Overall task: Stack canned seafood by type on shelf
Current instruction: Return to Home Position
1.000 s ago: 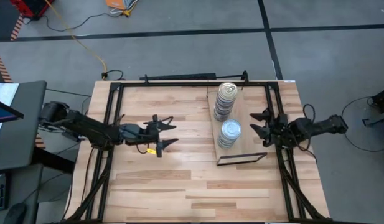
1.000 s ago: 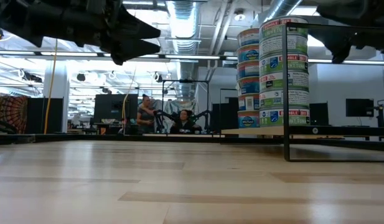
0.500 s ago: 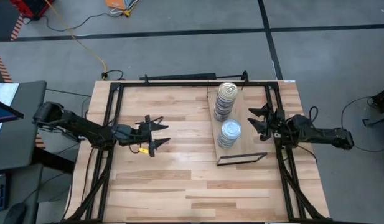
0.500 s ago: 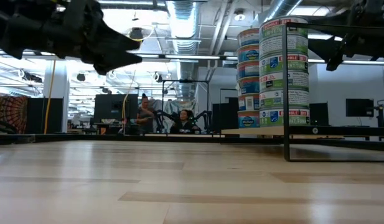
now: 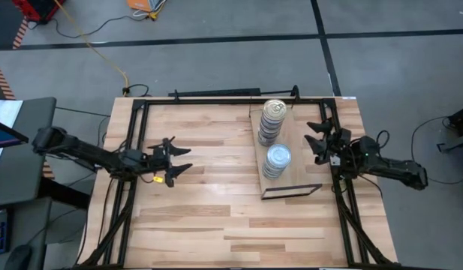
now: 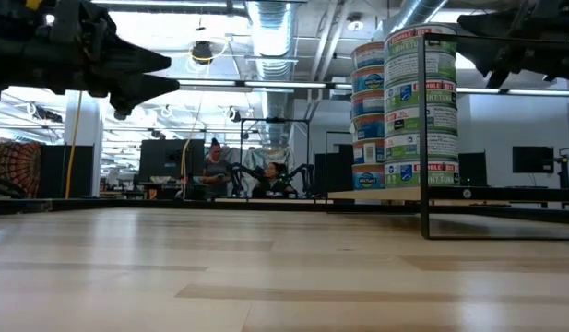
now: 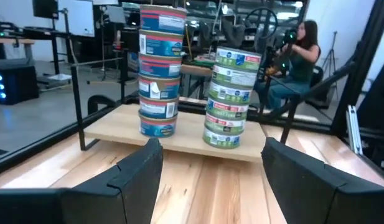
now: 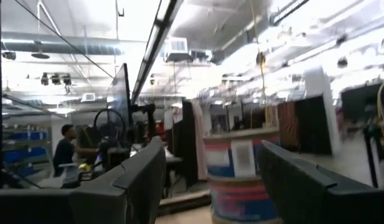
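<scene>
Two stacks of canned seafood stand on the shelf [image 5: 299, 161], a light-wood board at the table's right. The far, taller stack [image 5: 273, 112] has a pale gold top and blue labels [image 7: 159, 71]. The near stack [image 5: 278, 157] has a silvery top and green labels [image 7: 232, 96]. My left gripper [image 5: 182, 156] hovers open over the table's left part, pointing level at the stacks from well away [image 7: 210, 168]. My right gripper [image 5: 310, 133] hovers open at the shelf's right edge, pointing slightly upward, with nothing between its fingers [image 8: 210, 180].
A black metal frame [image 5: 216, 100] runs around the tabletop. The shelf's dark-edged strip [image 5: 291, 191] stands upright at its near end. Bare wood [image 5: 216, 202] lies between my left gripper and the shelf. People sit in the room beyond [image 6: 215, 171].
My left gripper has drawn back toward the table's left edge, away from the shelf, sinking a little and staying open. My right arm has swung about, and its gripper has shifted a little toward the far edge and rolled, still open. The stacks have not moved.
</scene>
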You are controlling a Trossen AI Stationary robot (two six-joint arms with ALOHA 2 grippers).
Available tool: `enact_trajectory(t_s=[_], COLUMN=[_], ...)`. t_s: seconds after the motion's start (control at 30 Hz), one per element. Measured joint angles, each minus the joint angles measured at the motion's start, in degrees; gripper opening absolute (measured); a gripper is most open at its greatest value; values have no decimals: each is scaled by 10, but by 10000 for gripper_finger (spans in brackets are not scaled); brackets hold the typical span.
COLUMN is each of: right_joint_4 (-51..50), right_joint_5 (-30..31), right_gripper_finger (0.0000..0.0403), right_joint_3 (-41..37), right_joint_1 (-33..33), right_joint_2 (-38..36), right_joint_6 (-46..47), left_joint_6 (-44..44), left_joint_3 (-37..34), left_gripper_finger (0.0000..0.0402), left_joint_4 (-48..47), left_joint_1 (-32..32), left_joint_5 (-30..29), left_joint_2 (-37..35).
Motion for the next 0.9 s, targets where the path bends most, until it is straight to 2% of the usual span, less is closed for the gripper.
enact_trajectory(t_s=[0.27, 0.47, 0.63, 0.9], right_joint_4=[-11, -135, -248, -250], right_joint_5=[1, 1, 2, 0], right_gripper_finger=[276, 276, 276, 276], right_joint_3=[0, 0, 1, 2], right_joint_1=[-4, -4, -4, -4], right_joint_2=[-2, -2, -1, 8], right_joint_6=[-15, -10, 87, 96], left_joint_6=[8, 27, 4, -4], left_joint_3=[0, 0, 1, 1], left_gripper_finger=[263, 264, 264, 264], left_joint_4=[-180, -243, -335, -429], left_joint_1=[-4, -14, -15, -15], left_joint_5=[14, 14, 13, 12], left_joint_2=[-131, -193, -232, -268])
